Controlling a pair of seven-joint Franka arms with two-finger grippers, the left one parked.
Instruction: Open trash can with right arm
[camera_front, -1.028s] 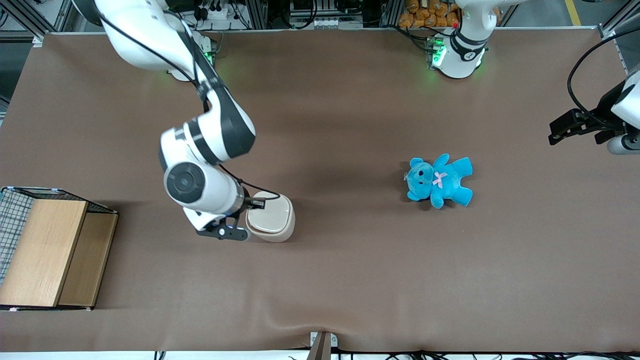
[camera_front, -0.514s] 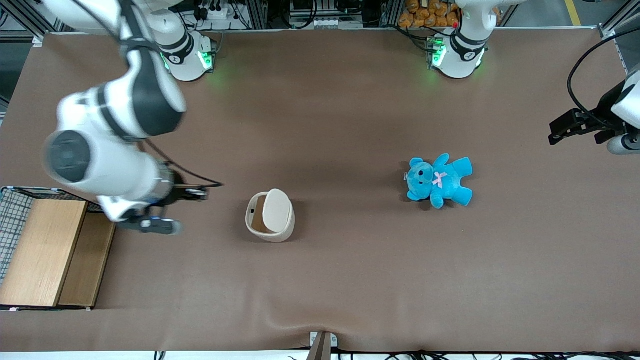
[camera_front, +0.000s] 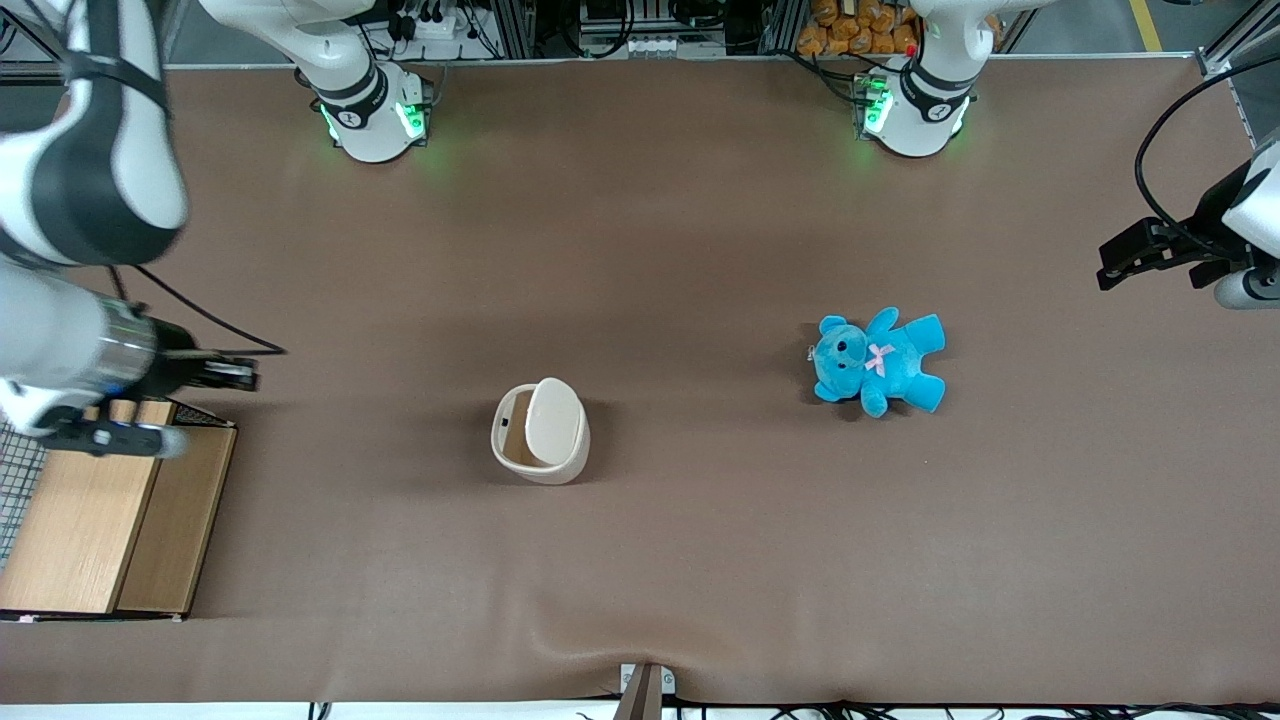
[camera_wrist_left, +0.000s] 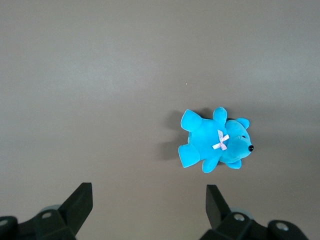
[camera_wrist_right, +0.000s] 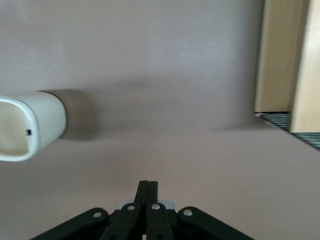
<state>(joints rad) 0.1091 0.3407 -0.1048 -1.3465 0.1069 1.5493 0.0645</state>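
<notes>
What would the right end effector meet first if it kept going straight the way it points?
Probably bare table. The shut end effector, near the wooden box, aims between box and open trash can; depth unclear.

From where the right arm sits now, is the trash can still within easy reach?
Probably yes. The gripper, fingers shut, hangs by the wooden box, apart from the trash can, whose lid is up. Only bare table lies between them.

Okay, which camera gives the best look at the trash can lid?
The front view: the whole trash can shows, its lid tipped up. The right wrist view catches only its open rim past the shut gripper; the left wrist view shows none.
</notes>
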